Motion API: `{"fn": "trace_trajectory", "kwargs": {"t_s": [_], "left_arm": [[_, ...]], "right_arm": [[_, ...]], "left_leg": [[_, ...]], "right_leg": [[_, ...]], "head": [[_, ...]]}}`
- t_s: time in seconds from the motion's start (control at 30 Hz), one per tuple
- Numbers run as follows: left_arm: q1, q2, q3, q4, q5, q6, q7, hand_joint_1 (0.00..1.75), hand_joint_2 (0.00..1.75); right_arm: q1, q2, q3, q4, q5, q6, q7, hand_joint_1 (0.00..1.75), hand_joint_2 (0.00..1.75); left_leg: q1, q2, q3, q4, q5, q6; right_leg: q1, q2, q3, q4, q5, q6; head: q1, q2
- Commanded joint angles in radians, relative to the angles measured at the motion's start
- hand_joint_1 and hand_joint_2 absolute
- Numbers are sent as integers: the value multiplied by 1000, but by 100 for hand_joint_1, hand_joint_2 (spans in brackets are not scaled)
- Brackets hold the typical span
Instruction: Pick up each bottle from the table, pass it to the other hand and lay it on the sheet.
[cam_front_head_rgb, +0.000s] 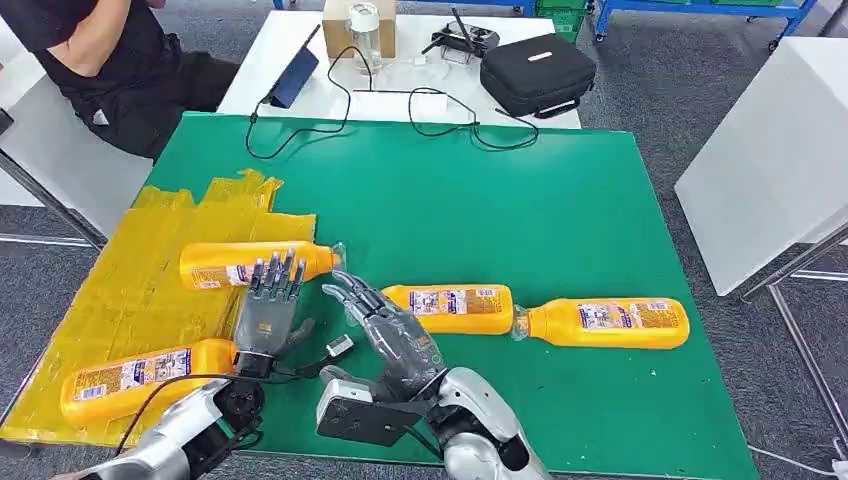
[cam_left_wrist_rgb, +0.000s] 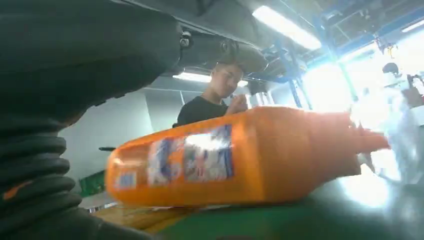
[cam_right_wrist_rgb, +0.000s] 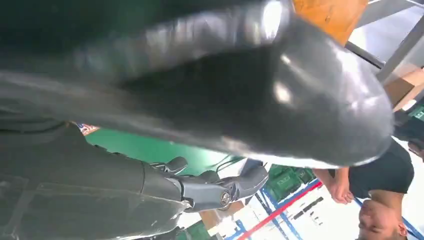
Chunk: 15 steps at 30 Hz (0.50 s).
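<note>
Nearest the robot, one orange bottle (cam_front_head_rgb: 140, 375) lay flat on the yellow sheet (cam_front_head_rgb: 120, 300), at the sheet's near edge, its neck pointing toward the left hand (cam_front_head_rgb: 268, 312). That looked like a finished delivery, laid lengthwise so it would not roll off.

Just beyond it, the left hand stood upright at the sheet's right border, fingers spread and grasping nothing. Its fingertips sat just in front of a second bottle (cam_front_head_rgb: 255, 264), which lay half on the sheet and half on the green worktop (cam_front_head_rgb: 560, 200), cap toward the worktop's middle. The left wrist view showed this bottle (cam_left_wrist_rgb: 240, 157) close ahead and lying on its side, apart from the hand. I judged it freshly laid down, since the hand was released right beside it.

To the right of the sheet, the right hand (cam_front_head_rgb: 385, 330) was also released, fingers apart and pointing past the third bottle's neck toward the second bottle's cap, but not clearly touching the third bottle or clear of it. That pose suggested the next pick was not yet being lined up. A fourth bottle (cam_front_head_rgb: 610, 322) lay farther right, nearly end to end with the third; both were off the sheet.

Beyond the green worktop, a white table carried a black case (cam_front_head_rgb: 537, 74) and cables, and a person in black (cam_front_head_rgb: 110, 60) sat past the sheet's far corner.
</note>
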Motion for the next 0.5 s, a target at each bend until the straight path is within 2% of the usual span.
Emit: {"fn": "trace_trajectory", "kwargs": {"t_s": [0.03,0.1,0.2,0.27,0.3,0.33,0.37,0.4,0.43,0.47,0.5], "left_arm": [[-64,38,-92,82,0,29,6,0,0],[-68,60,-88,39,0,37,6,0,0],[-27,126,-30,-177,0,37,6,0,0],[83,142,103,-412,0,37,6,0,0],[132,123,148,-513,0,37,6,0,0],[196,87,252,-609,0,37,-56,0,0],[299,-52,536,-718,40,37,-345,0,0],[337,-256,865,-758,238,37,-717,0,0],[309,-406,1092,-692,408,37,-1094,0,0],[309,-447,1132,-690,575,37,-1316,0,0],[349,-433,1058,-770,762,37,-1382,0,0]], "right_arm": [[-44,-36,30,64,-7,4,-3,0,0],[-45,-36,31,64,-7,4,-3,0,0],[-53,-33,32,69,-11,2,6,0,0],[-56,-36,30,67,-10,-10,23,0,0],[-55,-36,27,66,-6,-17,33,0,0],[-53,-42,21,58,-5,-20,37,0,0],[-48,-46,13,50,-1,-29,48,0,0],[-41,-50,-1,41,10,-40,63,0,175],[-33,-55,-18,33,21,-45,74,0,175],[-23,-63,-41,22,32,-51,82,0,175],[-12,-67,-60,13,41,-54,87,0,175]], "left_leg": [[1,1,4,1,-2,-2],[1,1,2,0,-1,-1],[1,1,0,1,0,-1],[1,2,0,1,-1,-1],[0,3,-1,1,0,-1],[1,3,1,1,-2,-1],[0,2,-1,0,0,-1],[0,3,0,0,-1,0],[-1,-2,0,1,-2,0],[0,-5,0,3,-3,1],[1,-8,-5,4,0,1]], "right_leg": [[2,0,4,0,0,-3],[1,0,2,0,1,-3],[1,0,0,0,1,-3],[2,1,-1,0,1,-3],[1,1,-2,1,1,-2],[1,1,0,1,0,-3],[0,1,-1,0,1,-2],[0,1,-1,0,1,-2],[0,-4,1,0,-1,-1],[0,-8,2,1,-3,-1],[1,-11,-2,1,-1,-1]], "head": [[0,0],[0,0],[0,0],[0,0],[0,0],[0,0],[0,0],[-1,0],[0,0],[-1,0],[-1,0]]}}
